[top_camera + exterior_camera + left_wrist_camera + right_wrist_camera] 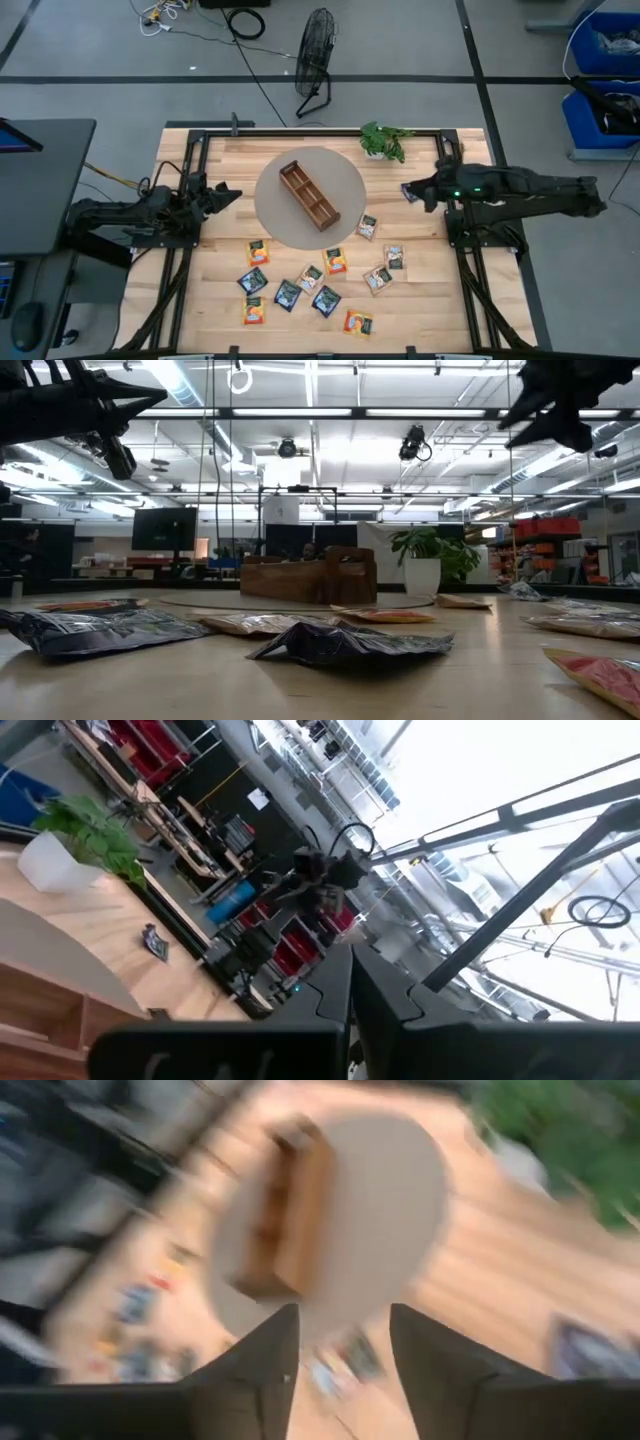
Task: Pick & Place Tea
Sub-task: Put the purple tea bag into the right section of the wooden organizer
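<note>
Overhead layout of the wooden table (420, 300). At centre a grey round mat (345, 185) is carrying the brown three-compartment wooden tray (309, 196), lying diagonally from 10 o'clock to 4 o'clock; its compartments are showing no sachets. A small green plant (384, 141) is standing at 1 o'clock from the mat.

The tea sachets are lying flat on the table between 4 and 7 o'clock of the mat: a beige sachet (368, 227) just off the mat's edge, an orange sachet (335, 261), a dark blue sachet (326, 300) and an orange one nearest the front edge (358, 323) among them, with the rest scattered around these. One more dark sachet (409, 192) is lying alone at 3 o'clock from the mat, right beside the right gripper.

The right gripper (416, 190) is hovering above the table at 3 o'clock of the mat, its fingers (262, 1370) standing apart with nothing between them in the right wrist view. The left gripper (228, 195) is waiting at 9 o'clock of the mat, raised, its fingers (395, 1010) pressed together and empty.
</note>
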Available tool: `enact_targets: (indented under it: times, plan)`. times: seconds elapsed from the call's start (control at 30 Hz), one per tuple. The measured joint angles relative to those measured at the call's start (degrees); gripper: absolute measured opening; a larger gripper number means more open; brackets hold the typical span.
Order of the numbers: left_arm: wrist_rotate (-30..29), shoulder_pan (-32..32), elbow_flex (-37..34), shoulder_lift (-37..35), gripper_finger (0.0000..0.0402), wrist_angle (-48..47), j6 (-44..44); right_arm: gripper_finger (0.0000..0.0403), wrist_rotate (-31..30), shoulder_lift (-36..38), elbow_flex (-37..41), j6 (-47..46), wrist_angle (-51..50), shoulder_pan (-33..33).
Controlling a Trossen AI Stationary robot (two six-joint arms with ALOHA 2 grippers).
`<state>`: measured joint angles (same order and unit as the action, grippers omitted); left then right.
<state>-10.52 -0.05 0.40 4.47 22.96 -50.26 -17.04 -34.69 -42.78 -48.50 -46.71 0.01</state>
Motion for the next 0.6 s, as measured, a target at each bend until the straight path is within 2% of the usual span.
enact_targets:
  times: [0.1, 0.27, 0.47, 0.6]
  plan:
    - [0.0, 0.0, 0.0, 0.0, 0.0014, 0.0, -0.6, 0.0188, -0.3, -4.9, -2.5, -9.4, -9.3, -0.1]
    - [0.0, 0.0, 0.0, 0.0, 0.0014, -0.1, -3.3, 0.0208, 0.1, -7.2, -0.5, -25.1, -16.3, -0.1]
    - [0.0, 0.0, 0.0, 0.0, 0.0014, -0.2, -2.7, 0.0212, 0.1, -4.7, 5.2, -39.5, -16.5, -0.1]
    - [0.0, 0.0, 0.0, 0.0, 0.0014, -0.2, -3.0, 0.0213, -2.5, -3.4, 7.2, -44.4, -14.4, -0.6]
